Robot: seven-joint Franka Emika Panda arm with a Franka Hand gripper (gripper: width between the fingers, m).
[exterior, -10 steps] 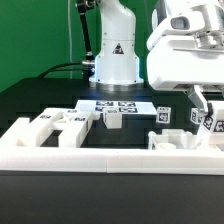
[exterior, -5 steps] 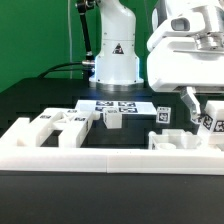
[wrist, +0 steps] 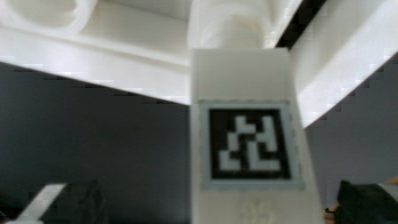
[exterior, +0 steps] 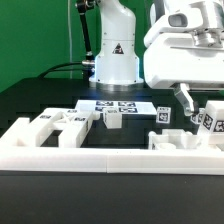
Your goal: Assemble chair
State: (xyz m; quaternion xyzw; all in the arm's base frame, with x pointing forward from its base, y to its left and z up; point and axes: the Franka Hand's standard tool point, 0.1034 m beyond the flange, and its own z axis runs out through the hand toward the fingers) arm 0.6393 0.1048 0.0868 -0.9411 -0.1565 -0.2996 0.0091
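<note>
- A black table (exterior: 40,100) fills the exterior view, with a green backdrop behind it and the white base of the robot arm (exterior: 115,55) standing at the back.
- A long low white barrier wall (exterior: 100,155) runs across the front of the table.
- The chair is not built: its chunky white pieces lie loose on the table just behind the wall.
- On the exterior view's left sits a cluster of notched chair blocks (exterior: 62,124), touching or nearly touching one another.
- Near the middle, a small tagged chair block (exterior: 114,117) stands just in front of the flat marker board (exterior: 118,104).
- Another tagged chair piece (exterior: 163,114) stands a little toward the exterior view's right, and a low chair piece (exterior: 175,140) lies against the wall.
- The end effector (exterior: 197,108) hangs at the exterior view's right edge, its fingers spread apart and pinching nothing.
- Between those spread fingers stands an upright chair leg (exterior: 207,118) with marker tags.
- The wrist view shows this leg (wrist: 246,120) close up, its black-and-white tag facing the camera, with dark fingertips (wrist: 36,203) at either side, apart from it.
</note>
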